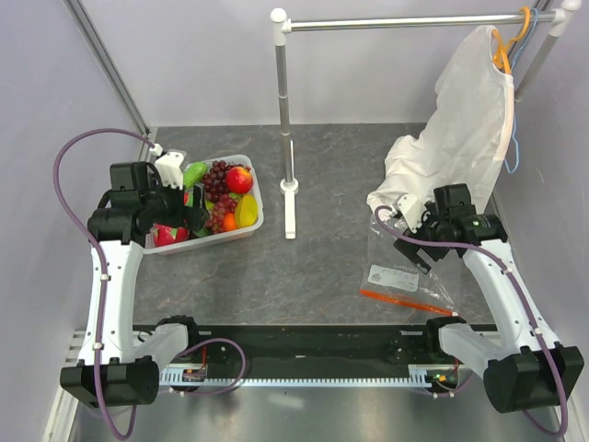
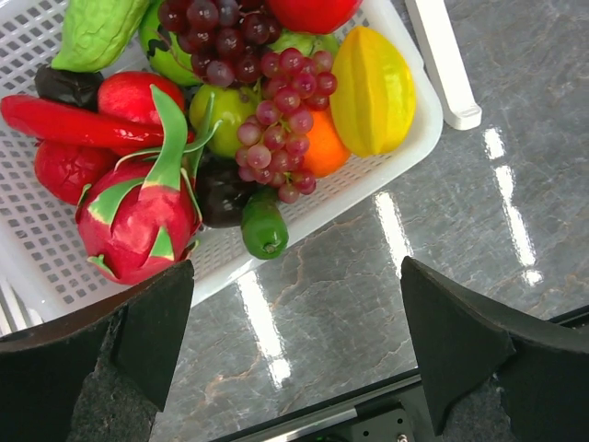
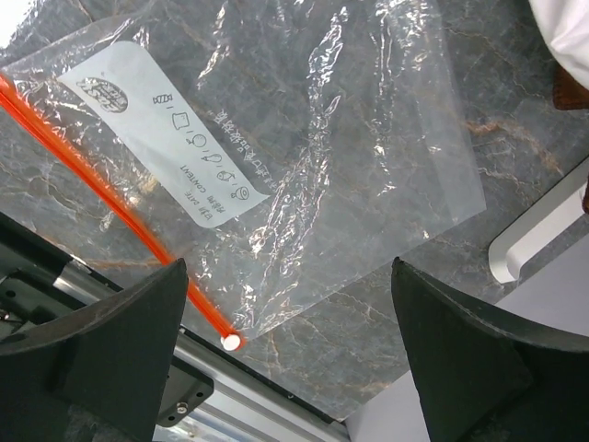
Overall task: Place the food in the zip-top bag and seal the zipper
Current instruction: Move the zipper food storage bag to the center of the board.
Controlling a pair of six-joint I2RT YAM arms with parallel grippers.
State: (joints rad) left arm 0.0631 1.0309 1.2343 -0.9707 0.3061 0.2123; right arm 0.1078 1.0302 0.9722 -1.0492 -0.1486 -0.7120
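The white garment cover (image 1: 456,129) hangs at the desk's far right corner. The white basket (image 2: 322,198), toward the far left edge, holds the food (image 1: 224,189). The left gripper (image 2: 294,327) hovers over it, jaws released. The zip-top bag (image 3: 359,129) lies flat by the right edge under the right gripper (image 3: 287,336), whose jaws are also released. The bag's zipper (image 3: 101,189) faces the near edge.

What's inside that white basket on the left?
The white basket holds purple grapes, a pink dragon fruit, a yellow piece, an orange piece, a long red piece and a bumpy green piece. Whatever lies beneath the pile is covered.
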